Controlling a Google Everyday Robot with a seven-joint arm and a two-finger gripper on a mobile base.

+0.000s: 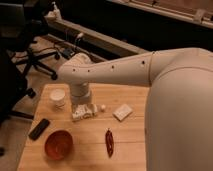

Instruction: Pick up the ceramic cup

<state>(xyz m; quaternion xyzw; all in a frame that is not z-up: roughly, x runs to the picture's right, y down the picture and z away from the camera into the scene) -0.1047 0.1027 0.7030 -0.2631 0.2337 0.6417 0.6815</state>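
The ceramic cup [58,97] is small, white and short, and stands upright on the wooden table [130,150] near its far left part. My gripper [83,112] hangs from the white arm just right of the cup and slightly nearer to me, well above the tabletop, apart from the cup. The red-orange bowl [59,144] sits at the front left, well below the cup in the view.
A flat white block [122,112] lies right of the gripper, with a small white ball [103,107] between them. A red chili pepper [109,142] lies front centre. A black bar-shaped object [39,128] lies at the left edge. Office chairs [30,55] stand beyond the table.
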